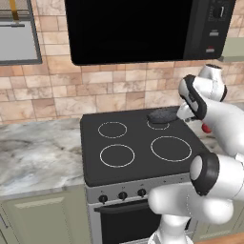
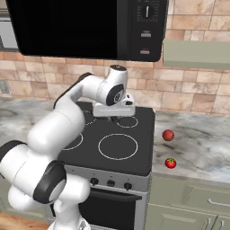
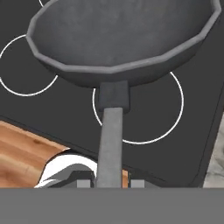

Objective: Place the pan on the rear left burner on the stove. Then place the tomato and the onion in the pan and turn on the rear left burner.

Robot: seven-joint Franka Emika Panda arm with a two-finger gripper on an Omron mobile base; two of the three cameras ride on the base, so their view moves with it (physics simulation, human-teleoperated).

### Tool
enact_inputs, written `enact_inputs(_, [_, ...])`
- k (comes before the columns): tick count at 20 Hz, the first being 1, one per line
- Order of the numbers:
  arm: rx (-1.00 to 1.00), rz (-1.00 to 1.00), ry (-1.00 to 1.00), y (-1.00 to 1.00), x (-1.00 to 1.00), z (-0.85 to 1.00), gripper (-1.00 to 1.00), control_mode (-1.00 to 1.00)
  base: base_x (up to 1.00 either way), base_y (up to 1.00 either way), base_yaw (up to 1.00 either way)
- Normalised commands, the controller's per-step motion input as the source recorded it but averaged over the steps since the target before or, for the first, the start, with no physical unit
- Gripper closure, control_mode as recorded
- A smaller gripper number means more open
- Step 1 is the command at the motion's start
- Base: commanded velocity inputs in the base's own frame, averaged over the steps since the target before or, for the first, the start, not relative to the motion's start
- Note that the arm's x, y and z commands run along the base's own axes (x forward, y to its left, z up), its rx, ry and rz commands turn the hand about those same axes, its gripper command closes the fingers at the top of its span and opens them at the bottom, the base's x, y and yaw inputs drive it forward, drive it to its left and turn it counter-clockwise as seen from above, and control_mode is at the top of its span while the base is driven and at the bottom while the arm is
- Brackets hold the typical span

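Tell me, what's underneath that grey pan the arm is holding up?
Under the pan lies the stove's black glass top with its white rings. Some rings show partly below the pan's rim; the rest of them is covered. The pan's inside looks empty.

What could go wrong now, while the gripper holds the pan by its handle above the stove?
1. The gripper clamps only the end of the thin handle, so the pan may tilt or swing.
2. The pan is over the rear right ring; it might be set down there, not on the rear left burner.
3. The tomato and onion lie loose on the counter and could roll if bumped.
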Motion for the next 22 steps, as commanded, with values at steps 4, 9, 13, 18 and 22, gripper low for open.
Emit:
enact_inputs(4, [0.03, 0.08, -0.07, 0.59, 0.0, 0.0, 1.0, -1.0, 0.0, 0.0, 0.0])
enact_inputs(9, [0.0, 0.08, -0.1, 0.6, 0.0, -0.01, 1.0, -1.0, 0.0, 0.0, 0.0])
enact_inputs(13, [0.0, 0.07, -0.04, 0.55, 0.0, -0.14, 1.0, -1.0, 0.0, 0.0, 0.0])
enact_inputs(18, [0.03, 0.06, 0.0, 0.38, 0.13, -0.07, 1.0, -1.0, 0.0, 0.0, 0.0])
enact_inputs(22, [0.03, 0.06, 0.0, 0.29, 0.21, -0.03, 1.0, -1.0, 0.0, 0.0, 0.0])
